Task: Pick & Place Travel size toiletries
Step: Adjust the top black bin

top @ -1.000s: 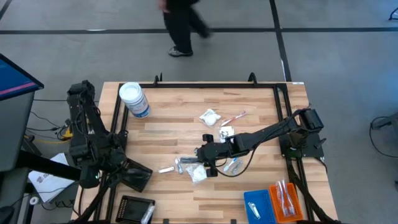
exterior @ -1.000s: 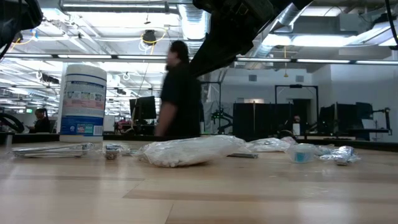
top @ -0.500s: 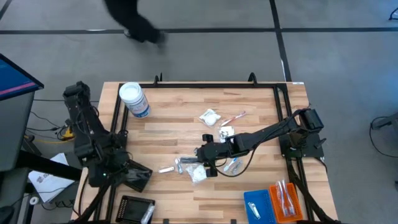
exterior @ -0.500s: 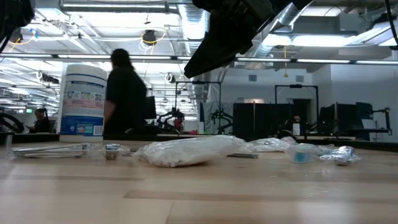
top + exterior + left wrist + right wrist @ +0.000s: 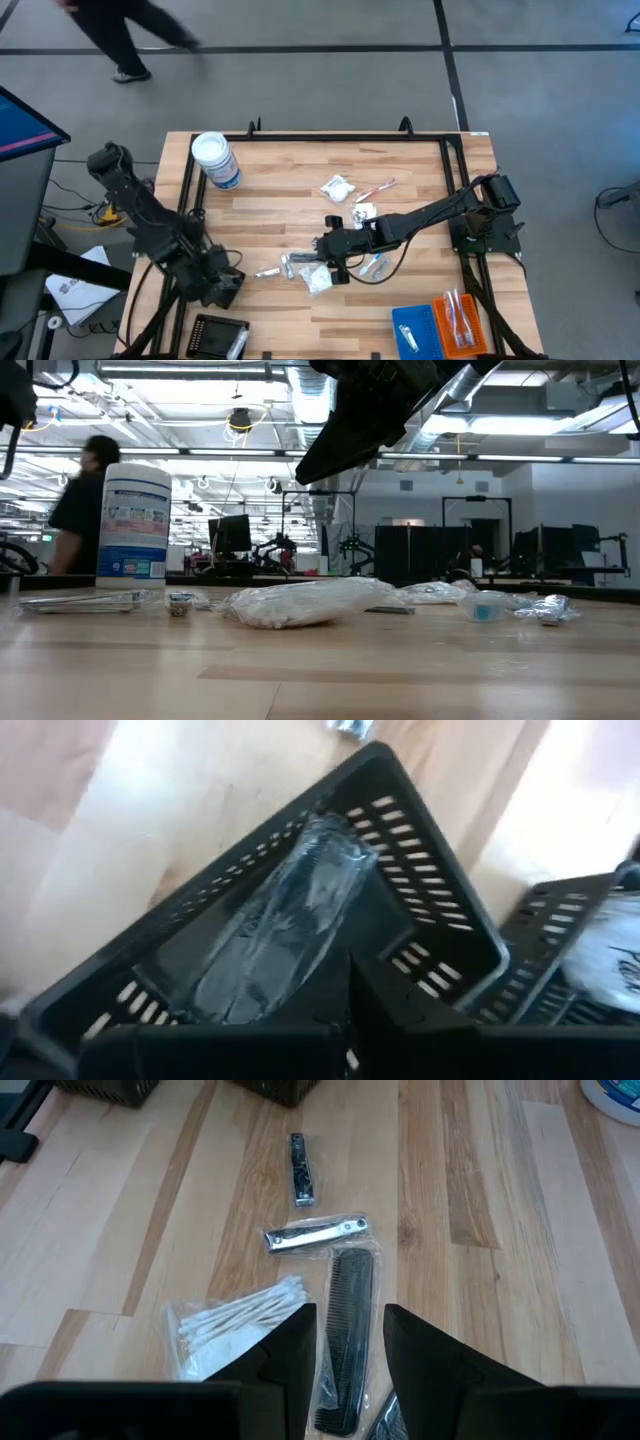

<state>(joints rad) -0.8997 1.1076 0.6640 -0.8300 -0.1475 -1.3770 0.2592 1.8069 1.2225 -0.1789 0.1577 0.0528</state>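
Note:
Travel size toiletries lie loose on the middle of the wooden table: a white sachet [image 5: 337, 187], a red-pink toothbrush [image 5: 378, 188], a bag of cotton swabs [image 5: 235, 1320], a wrapped black comb [image 5: 345, 1290] and a silvery clipper [image 5: 315, 1235]. My right gripper [image 5: 347, 1312] hangs open above the comb's near end, well clear of the table in the low view. My left gripper [image 5: 350, 1020] is shut, pointing down over a black tray [image 5: 420, 870] at the table's near left. A clear-wrapped item [image 5: 270, 930] lies in that tray.
A white-lidded round jar [image 5: 215, 160] stands at the far left. A second black tray [image 5: 220, 335] sits at the near left edge, and blue [image 5: 412, 330] and orange [image 5: 458, 320] trays at the near right. A person walks on the floor beyond the table's far left.
My left arm has swung toward the table's right and sunk a little, bringing its gripper over the black tray. My right arm has kept still. The person behind the table has walked off toward the left.

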